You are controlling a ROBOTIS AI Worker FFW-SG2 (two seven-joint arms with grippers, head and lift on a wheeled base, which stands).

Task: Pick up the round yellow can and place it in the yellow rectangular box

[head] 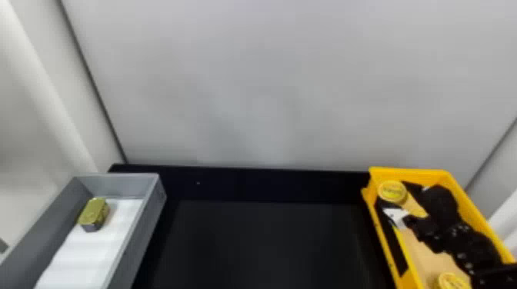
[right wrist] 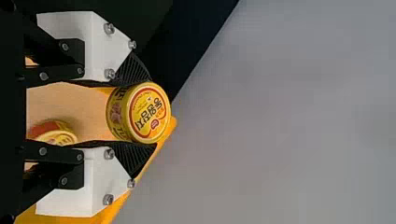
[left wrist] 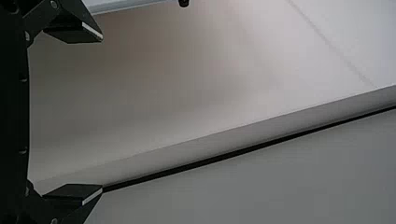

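At the far end of the yellow rectangular box point(head: 444, 176), my right gripper point(head: 396, 196) reaches in from the right side, its fingers around the round yellow can point(head: 391, 190). In the right wrist view, the gripper point(right wrist: 152, 113) is shut on the can point(right wrist: 148, 113), one ribbed pad against each side and the lid facing outward. I cannot tell whether the can's base touches the box floor. My left gripper point(left wrist: 102, 114) stands open in the left wrist view, nothing between its fingers, beside a pale wall.
Another round yellow can point(head: 452, 281) lies in the yellow box's near part. At the left, a grey box point(head: 148, 230) with a white lining holds a gold rectangular can point(head: 93, 213). A black surface point(head: 265, 242) lies between the boxes, a pale wall point(head: 269, 84) behind it.
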